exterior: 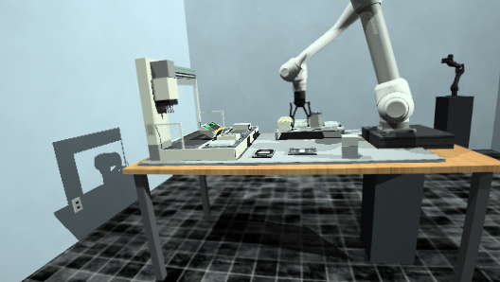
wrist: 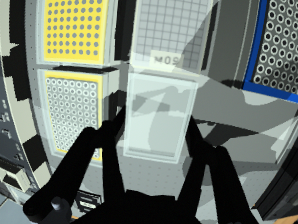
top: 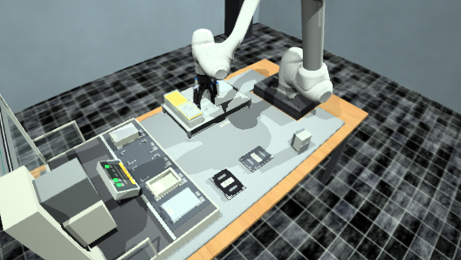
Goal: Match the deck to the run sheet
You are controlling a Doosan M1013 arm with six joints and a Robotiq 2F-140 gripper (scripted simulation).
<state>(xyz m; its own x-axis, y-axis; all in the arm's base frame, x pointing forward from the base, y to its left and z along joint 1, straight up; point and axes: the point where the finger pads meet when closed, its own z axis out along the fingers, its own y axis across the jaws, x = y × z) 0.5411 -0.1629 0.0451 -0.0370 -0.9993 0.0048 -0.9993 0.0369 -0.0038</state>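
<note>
My gripper hangs low over the shelf at the back of the table and is shut on a clear lid, held flat by its long sides. In the wrist view my gripper has the lid just short of a grid-topped plate with a label on its near end. Two yellow tip racks lie to its left and a blue tip rack to its right. In the side view my gripper is just above the shelf items.
The liquid handler's deck at the left carries a pale block, an open reservoir and a covered plate, with bare positions between. Two black nests and a small grey box stand on the mat.
</note>
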